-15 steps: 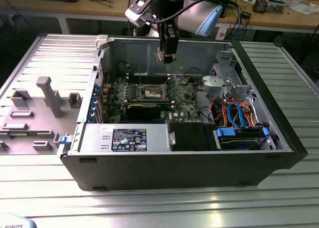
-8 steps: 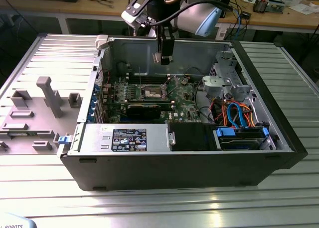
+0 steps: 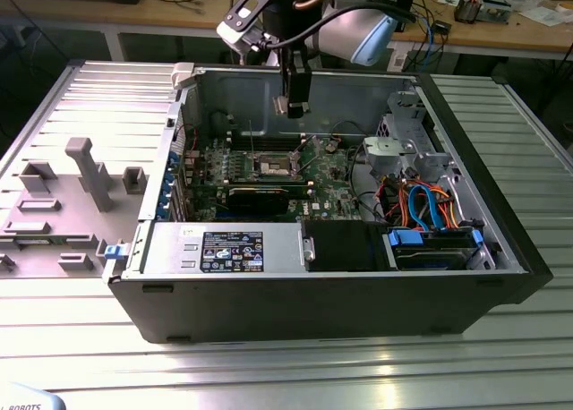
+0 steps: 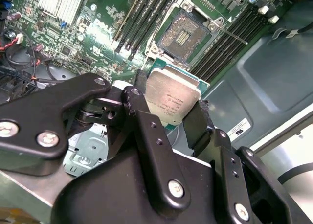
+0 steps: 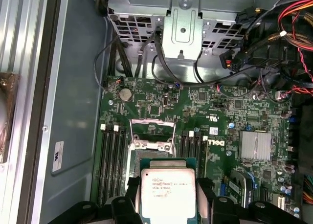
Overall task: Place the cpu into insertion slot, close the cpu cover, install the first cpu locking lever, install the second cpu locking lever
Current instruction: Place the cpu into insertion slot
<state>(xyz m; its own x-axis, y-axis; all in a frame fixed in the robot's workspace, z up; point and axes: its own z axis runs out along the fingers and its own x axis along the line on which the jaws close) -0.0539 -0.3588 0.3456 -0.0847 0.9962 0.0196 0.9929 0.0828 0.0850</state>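
gripper (image 4: 170,115): jaws clamped on two opposite edges of the cpu (image 4: 173,94), held above the board | motherboard (image 5: 220,111): below | insertion slot (image 4: 183,35): uncovered, contacts bare, chip near but offset | you: square the chip over the slot, keep it level, never slide it across the contacts

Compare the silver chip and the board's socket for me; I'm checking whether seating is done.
The silver-topped square cpu is gripped by the black fingers, off the board; the dark-centred square insertion slot sits fixed in the green motherboard, empty. The cpu's top is pale and smooth; the slot's centre is dark, metal-rimmed. Both are square.
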